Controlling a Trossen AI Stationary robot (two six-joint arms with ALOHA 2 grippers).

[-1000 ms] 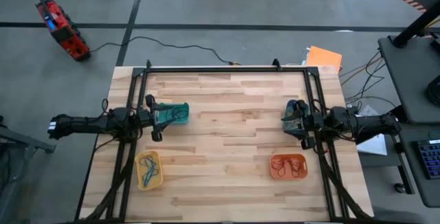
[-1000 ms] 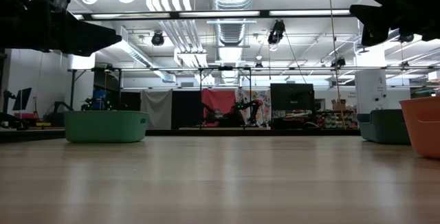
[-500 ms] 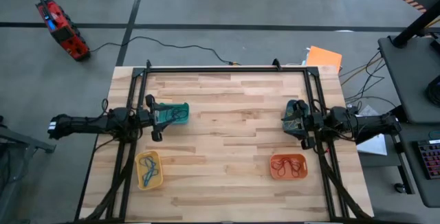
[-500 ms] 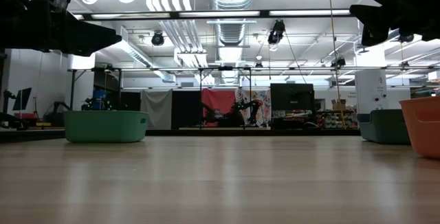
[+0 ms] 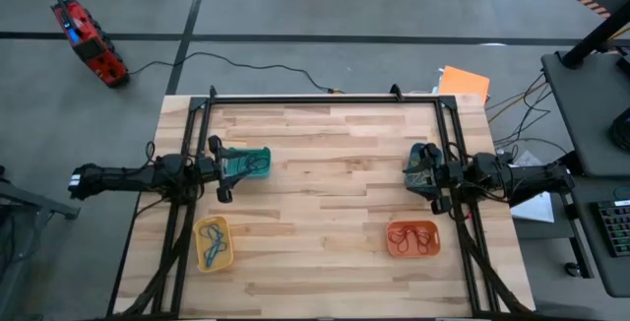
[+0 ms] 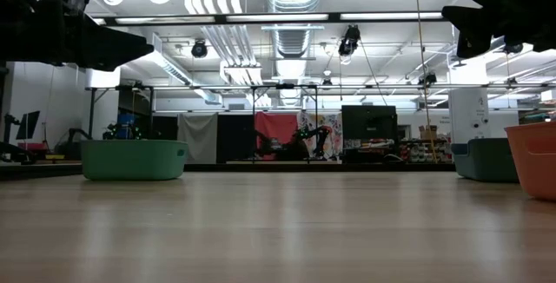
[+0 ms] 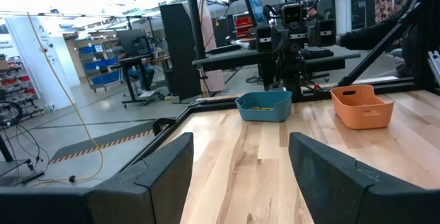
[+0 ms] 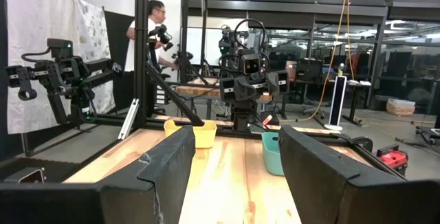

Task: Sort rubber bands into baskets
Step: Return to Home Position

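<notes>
Four baskets rest on their flat bottoms on the wooden table: teal at the left, yellow at the near left, blue at the right, orange at the near right. Rubber bands lie inside them: dark loops in the teal one, blue loops in the yellow one, red-brown loops in the orange one. My left gripper hovers open at the teal basket's left end. My right gripper hovers open above the blue basket. Both point level across the table, nothing between their fingers.
A black frame runs along the table's far, left and right sides. An orange sheet lies past the far right corner. Bare wood spans the middle between the baskets. A person stands in the room beyond the table.
</notes>
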